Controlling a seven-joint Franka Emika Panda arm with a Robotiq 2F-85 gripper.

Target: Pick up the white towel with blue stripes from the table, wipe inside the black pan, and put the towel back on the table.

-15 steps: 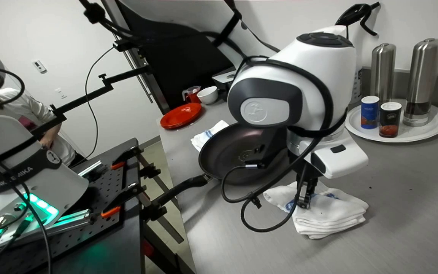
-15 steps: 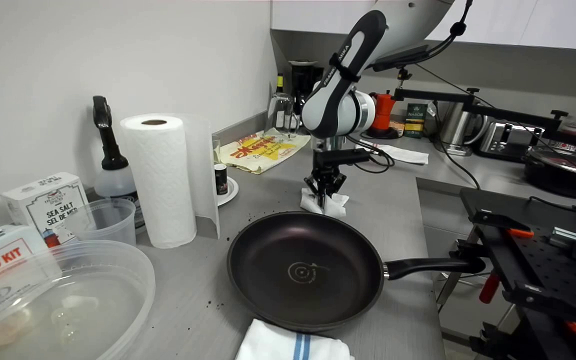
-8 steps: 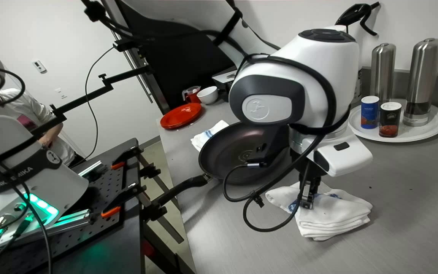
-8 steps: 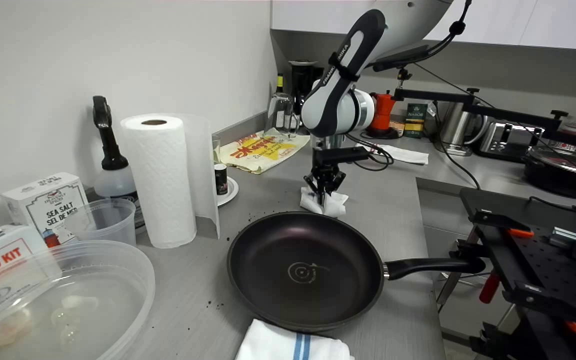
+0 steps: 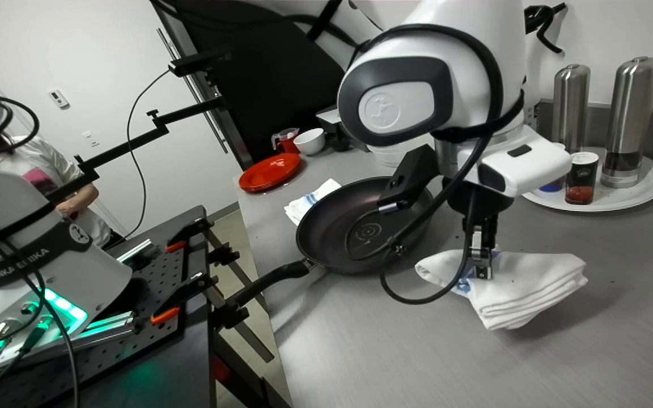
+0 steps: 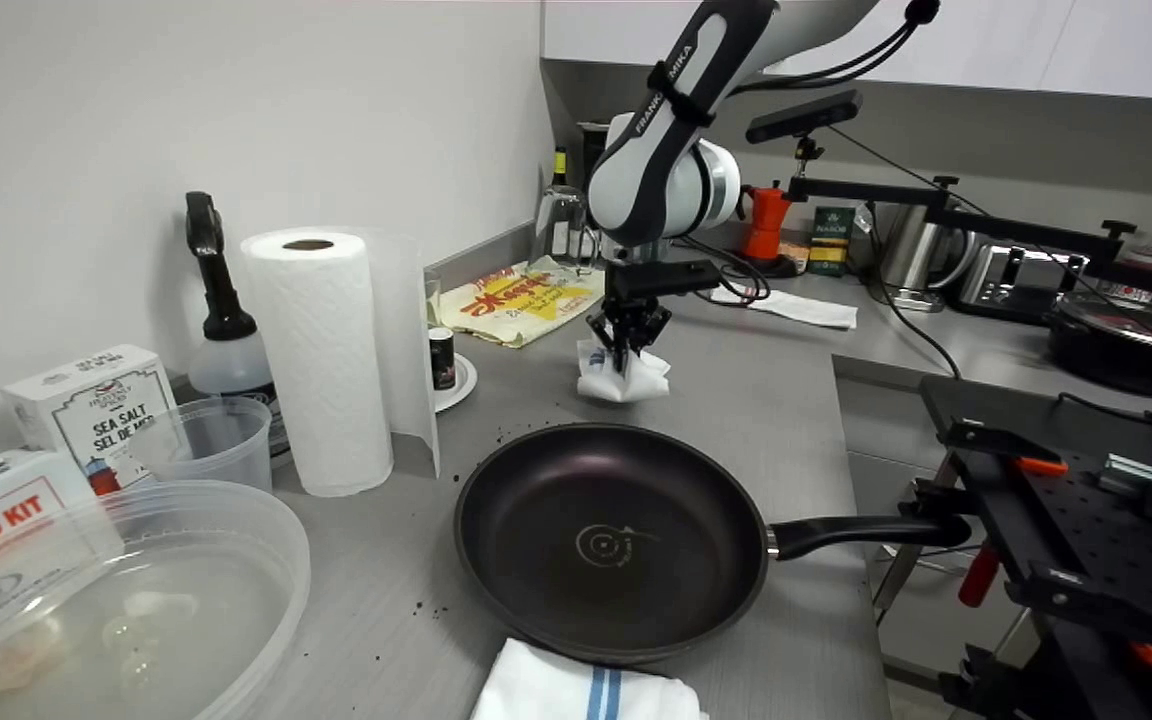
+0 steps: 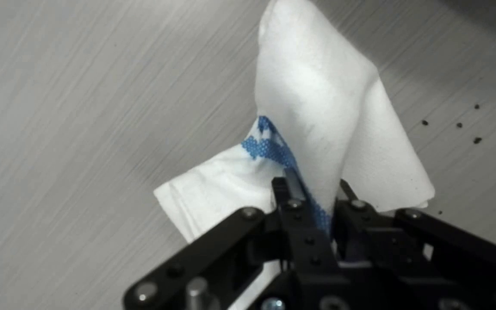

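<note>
The 2 fingers (image 7: 295, 211) are clamped on the white towel with blue stripes (image 7: 312, 116), holding it bunched and raised over the tabletop (image 5: 394, 362), near the black pan (image 6: 606, 600). The pan's handle (image 6: 846, 534) reaches past the tabletop's edge. A 2nd towel (image 6: 566, 685), folded, lies just beside the pan, on the side away from the fingers.

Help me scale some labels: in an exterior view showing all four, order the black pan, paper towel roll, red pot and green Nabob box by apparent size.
1. Black pan, largest
2. Paper towel roll
3. Red pot and green Nabob box: too alike in size to rank
</note>
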